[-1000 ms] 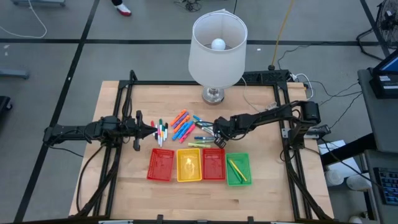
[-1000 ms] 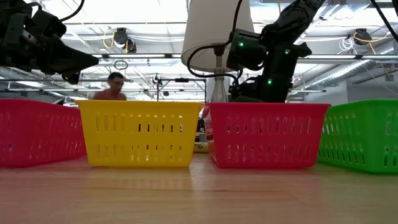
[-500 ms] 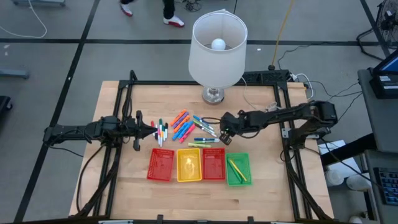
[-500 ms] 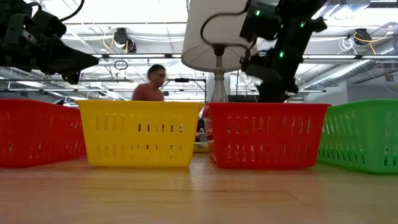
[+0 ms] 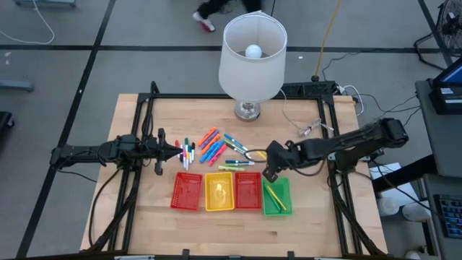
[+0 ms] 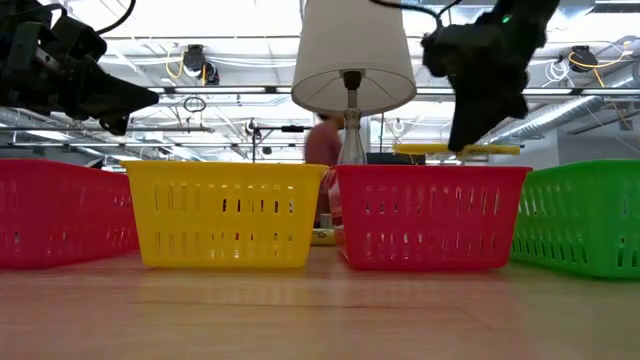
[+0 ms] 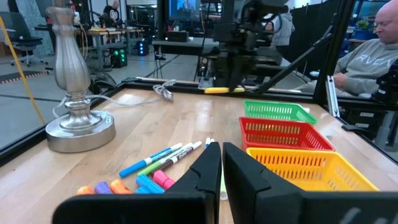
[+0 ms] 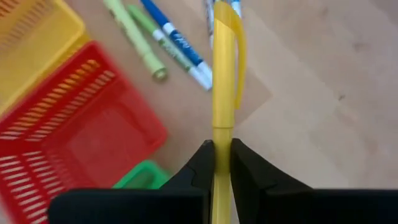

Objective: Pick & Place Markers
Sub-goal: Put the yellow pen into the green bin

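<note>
The markers [image 5: 213, 148] lie in a loose pile of orange, blue, green, pink and white sticks on the table's middle, in front of the lamp. My right gripper [image 5: 273, 167] hangs above the gap between the right red tray [image 5: 247, 190] and the green tray [image 5: 276, 196]. It is shut on a yellow marker [image 6: 455, 149], which also shows in the left wrist view [image 7: 225, 90]. The green tray holds a few markers. My left gripper [image 5: 178, 149] waits shut at the pile's left side, above the table. My right gripper [image 8: 222, 149] pinches the yellow marker between its two fingers [image 8: 202, 158], near the middle of its length [image 8: 222, 134]. The fingers come from above, pointing down, and lie across it. The marker is lifted clear and level, above the trays' rims.
Four mesh trays stand in a row near the table's near edge: red [image 5: 187, 191], yellow [image 5: 220, 191], red, green. A white-shaded lamp [image 5: 252, 54] stands at the far edge behind the pile. A cable [image 5: 303, 130] lies on the far right. People show in the room beyond.
My right gripper has risen from the right side of the pile and moved toward the table's right and near edge, to the green tray, carrying the yellow marker lifted clear and level. A person has walked past behind the table.
</note>
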`<action>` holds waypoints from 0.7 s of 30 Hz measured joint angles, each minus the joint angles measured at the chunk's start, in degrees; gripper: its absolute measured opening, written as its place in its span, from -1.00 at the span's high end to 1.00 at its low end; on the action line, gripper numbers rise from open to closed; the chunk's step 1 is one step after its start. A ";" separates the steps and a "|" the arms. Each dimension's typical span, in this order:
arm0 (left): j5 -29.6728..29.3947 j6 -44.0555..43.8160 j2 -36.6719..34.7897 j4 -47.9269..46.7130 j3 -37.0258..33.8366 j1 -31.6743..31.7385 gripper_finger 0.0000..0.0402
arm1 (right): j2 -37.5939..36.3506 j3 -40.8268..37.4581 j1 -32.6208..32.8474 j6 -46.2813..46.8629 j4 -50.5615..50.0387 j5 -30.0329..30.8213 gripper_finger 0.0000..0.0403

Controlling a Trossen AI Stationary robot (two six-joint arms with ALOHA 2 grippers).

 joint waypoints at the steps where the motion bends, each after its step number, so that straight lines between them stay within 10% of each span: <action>1: -0.02 0.00 0.01 -0.01 0.00 0.01 0.89 | -0.33 0.00 1.06 1.68 -0.20 0.05 0.89; 21: 0.00 0.02 0.01 -0.03 0.00 0.01 0.89 | -0.23 0.00 21.26 33.85 3.35 -3.92 0.89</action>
